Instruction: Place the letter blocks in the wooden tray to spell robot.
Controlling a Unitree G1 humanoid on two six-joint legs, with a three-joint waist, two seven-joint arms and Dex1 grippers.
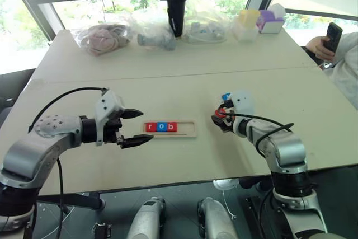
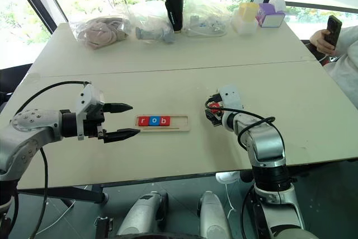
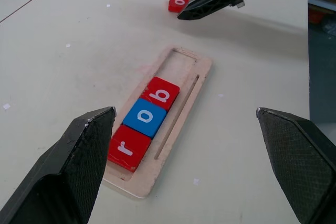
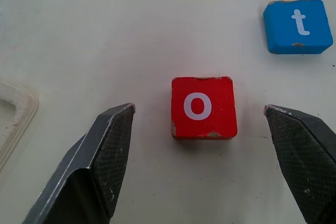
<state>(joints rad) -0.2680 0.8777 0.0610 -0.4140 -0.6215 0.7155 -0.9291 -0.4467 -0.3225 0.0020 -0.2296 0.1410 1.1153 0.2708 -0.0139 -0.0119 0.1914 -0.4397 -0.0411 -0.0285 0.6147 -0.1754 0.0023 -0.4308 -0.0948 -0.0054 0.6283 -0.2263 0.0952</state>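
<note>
The wooden tray (image 1: 188, 128) lies at the table's middle with three letter blocks in its left end: a red r (image 3: 126, 148), a blue o (image 3: 145, 117) and a red b (image 3: 160, 93). Its right end is bare. My left gripper (image 1: 147, 126) hovers open just left of the tray, holding nothing. To the tray's right, a red o block (image 4: 202, 107) lies flat on the table, and a blue t block (image 4: 297, 25) lies just beyond it. My right gripper (image 4: 199, 108) is low over the red o, open, one finger on either side and apart from it.
Along the table's far edge stand plastic bags (image 1: 103, 37), a black tumbler (image 1: 175, 9) and small boxes (image 1: 270, 20). A person holding a phone (image 1: 334, 36) sits at the far right. Bare tabletop lies between the tray and the near edge.
</note>
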